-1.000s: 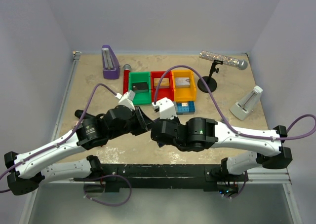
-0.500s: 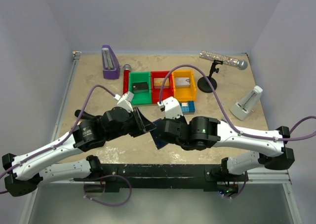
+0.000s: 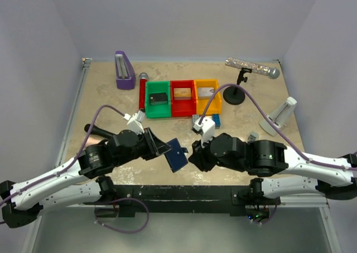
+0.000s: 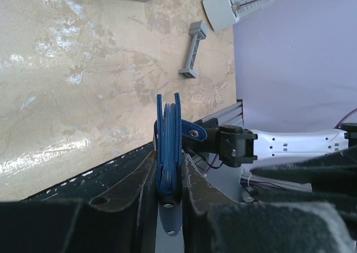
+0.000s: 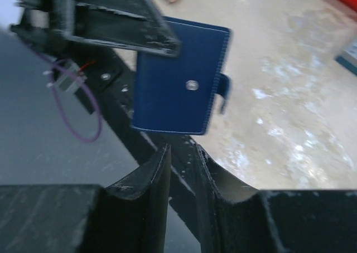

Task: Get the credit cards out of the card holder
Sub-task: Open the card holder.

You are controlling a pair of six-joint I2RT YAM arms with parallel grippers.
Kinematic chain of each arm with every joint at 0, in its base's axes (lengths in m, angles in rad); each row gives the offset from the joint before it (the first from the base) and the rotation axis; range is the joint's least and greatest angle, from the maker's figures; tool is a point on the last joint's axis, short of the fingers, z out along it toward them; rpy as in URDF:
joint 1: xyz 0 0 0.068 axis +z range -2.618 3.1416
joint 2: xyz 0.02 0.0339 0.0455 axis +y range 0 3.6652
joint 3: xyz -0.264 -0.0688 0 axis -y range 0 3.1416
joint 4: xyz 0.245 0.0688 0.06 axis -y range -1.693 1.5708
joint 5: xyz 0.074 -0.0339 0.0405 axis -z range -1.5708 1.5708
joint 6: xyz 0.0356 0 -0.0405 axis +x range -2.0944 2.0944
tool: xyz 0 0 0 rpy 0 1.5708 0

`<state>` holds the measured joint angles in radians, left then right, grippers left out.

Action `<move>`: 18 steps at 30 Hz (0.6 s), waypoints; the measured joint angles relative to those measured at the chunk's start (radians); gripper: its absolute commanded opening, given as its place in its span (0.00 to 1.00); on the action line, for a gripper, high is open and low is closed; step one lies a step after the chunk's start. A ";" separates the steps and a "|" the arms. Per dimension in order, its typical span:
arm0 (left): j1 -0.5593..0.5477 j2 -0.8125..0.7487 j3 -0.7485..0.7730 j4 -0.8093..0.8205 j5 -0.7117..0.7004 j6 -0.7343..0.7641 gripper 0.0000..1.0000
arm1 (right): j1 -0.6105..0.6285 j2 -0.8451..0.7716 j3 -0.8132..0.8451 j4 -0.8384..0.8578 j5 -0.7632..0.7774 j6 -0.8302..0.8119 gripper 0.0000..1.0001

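1. Left claw [image 4: 168,166] pinches the closed navy card holder [image 5: 175,94] edge-on, held over the counter's [image 3: 111,111] near edge.
2. Right claw [image 5: 181,155] sits just beside the holder, jaws narrowly apart, not touching it.
3. Behind both arms a green bin [image 3: 148,103], a red bin [image 3: 182,112] and a yellow bin [image 3: 207,109] stand side by side.
4. A small grey piece [image 4: 192,48] lies on the counter beside the right arm.
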<state>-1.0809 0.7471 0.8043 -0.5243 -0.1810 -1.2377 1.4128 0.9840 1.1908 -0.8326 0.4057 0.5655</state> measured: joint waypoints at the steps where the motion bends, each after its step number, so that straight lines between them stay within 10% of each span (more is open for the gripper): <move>1: 0.000 -0.008 -0.010 0.005 -0.001 0.002 0.00 | 0.000 0.003 -0.006 0.033 -0.054 -0.017 0.29; 18: 0.000 -0.241 -0.203 0.224 0.090 0.198 0.00 | -0.090 0.043 -0.091 0.191 -0.270 -0.008 0.24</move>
<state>-1.0809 0.5064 0.6018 -0.3004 -0.0906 -1.0397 1.3228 1.0275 1.0996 -0.6418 0.1352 0.5579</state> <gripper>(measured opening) 0.224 0.249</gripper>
